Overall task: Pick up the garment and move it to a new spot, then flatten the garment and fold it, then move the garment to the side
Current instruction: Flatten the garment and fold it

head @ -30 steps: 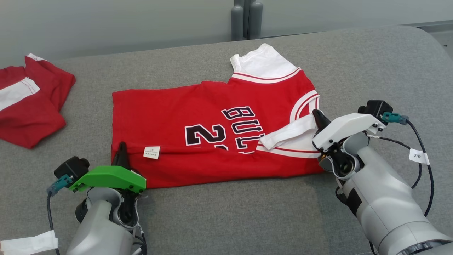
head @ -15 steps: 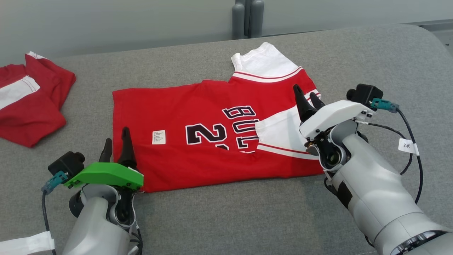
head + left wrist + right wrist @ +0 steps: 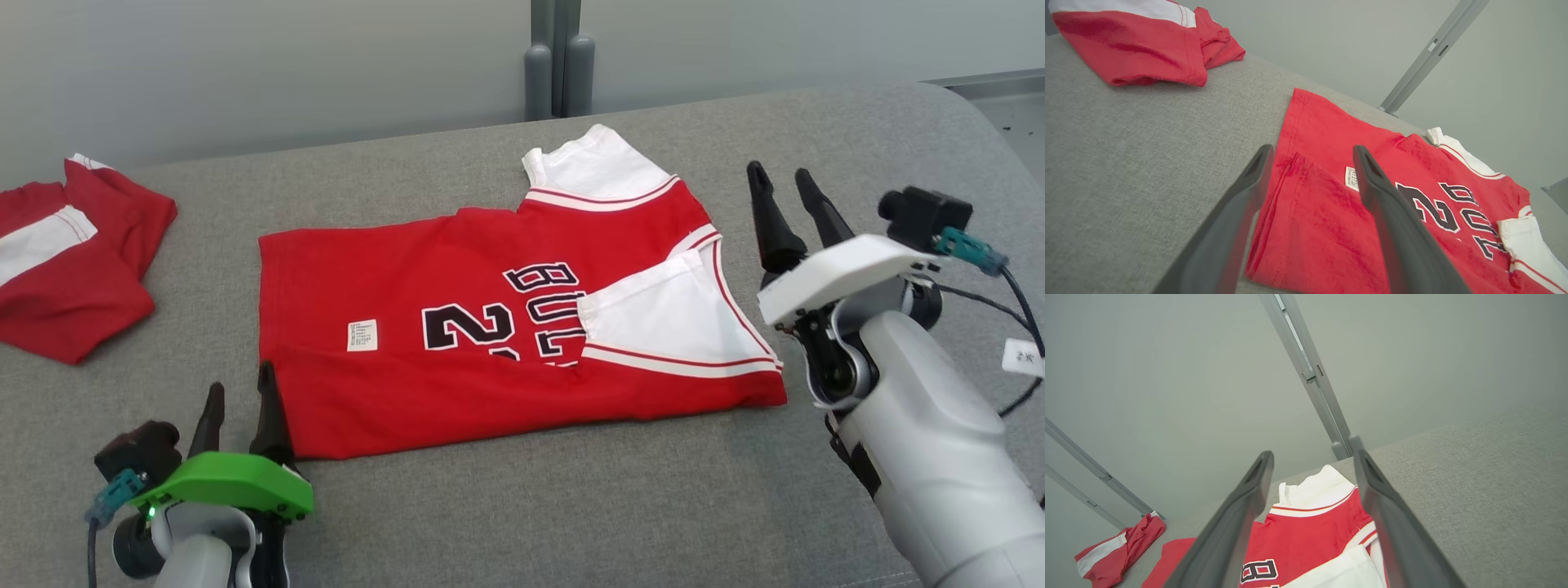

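The garment (image 3: 490, 327) is a red jersey with white sleeves and black lettering, lying flat on the grey table (image 3: 571, 506) with its near edge folded over. It also shows in the left wrist view as the garment (image 3: 1331, 220) and in the right wrist view as the garment (image 3: 1306, 539). My left gripper (image 3: 240, 398) stands open just off the jersey's near left corner, holding nothing; in its own view the left gripper (image 3: 1310, 152) hovers above that corner. My right gripper (image 3: 782, 181) is open and raised to the right of the folded sleeve; the right gripper (image 3: 1312, 455) holds nothing.
A second red and white garment (image 3: 65, 253) lies crumpled at the table's far left, also seen as that garment (image 3: 1139, 45) in the left wrist view. A grey post (image 3: 555, 57) stands behind the table against a pale wall. The table's right end curves away.
Both grippers opened and let go of the jersey's folded edge and sleeve, then drew back: left toward me, right up and to the right. The sleeve now lies flat. The head camera shifted slightly.
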You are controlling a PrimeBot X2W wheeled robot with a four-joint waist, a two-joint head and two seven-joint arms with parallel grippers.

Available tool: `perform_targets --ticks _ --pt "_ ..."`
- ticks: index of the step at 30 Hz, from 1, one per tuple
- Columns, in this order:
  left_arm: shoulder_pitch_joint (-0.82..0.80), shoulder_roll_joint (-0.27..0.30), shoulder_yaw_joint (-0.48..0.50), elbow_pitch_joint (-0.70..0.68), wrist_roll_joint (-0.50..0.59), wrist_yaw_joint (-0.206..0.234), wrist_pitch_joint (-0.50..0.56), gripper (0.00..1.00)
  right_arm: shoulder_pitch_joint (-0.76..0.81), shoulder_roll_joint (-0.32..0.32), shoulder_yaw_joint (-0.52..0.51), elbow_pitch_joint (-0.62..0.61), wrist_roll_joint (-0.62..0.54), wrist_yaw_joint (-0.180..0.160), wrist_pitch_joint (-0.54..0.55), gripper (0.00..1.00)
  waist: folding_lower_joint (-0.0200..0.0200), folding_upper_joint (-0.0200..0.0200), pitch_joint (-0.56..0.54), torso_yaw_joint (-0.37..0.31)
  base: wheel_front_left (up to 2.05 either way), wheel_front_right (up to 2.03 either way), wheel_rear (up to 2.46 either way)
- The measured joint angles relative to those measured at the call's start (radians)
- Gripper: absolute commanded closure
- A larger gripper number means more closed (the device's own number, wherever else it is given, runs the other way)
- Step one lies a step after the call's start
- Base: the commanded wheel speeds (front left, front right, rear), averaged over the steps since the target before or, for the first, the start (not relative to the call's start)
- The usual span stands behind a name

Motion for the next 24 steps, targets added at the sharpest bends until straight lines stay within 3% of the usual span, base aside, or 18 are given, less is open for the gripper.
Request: perform_targets --ticks 6,14,24 --pt "0.117 -0.007 -0.005 -0.072 -0.013 0.067 0.081 0.0 0.227 0.033 -0.17 -0.179 -0.122 0.0 0.0 0.0 0.0 0.0 -0.025 -0.003 0.0 0.0 0.0" --pt "0.194 -0.021 -0.025 -0.134 -0.043 0.158 0.237 0.0 0.476 0.099 -0.3 -0.385 -0.268 0.0 0.035 0.0 0.0 0.0 -0.032 -0.002 0.0 0.0 0.0" --pt "0.158 -0.017 -0.011 -0.096 -0.087 0.161 0.287 0.0 0.595 0.131 -0.358 -0.592 -0.315 0.0 0.15 0.0 0.0 0.0 -0.009 -0.036 0.0 0.0 0.0"
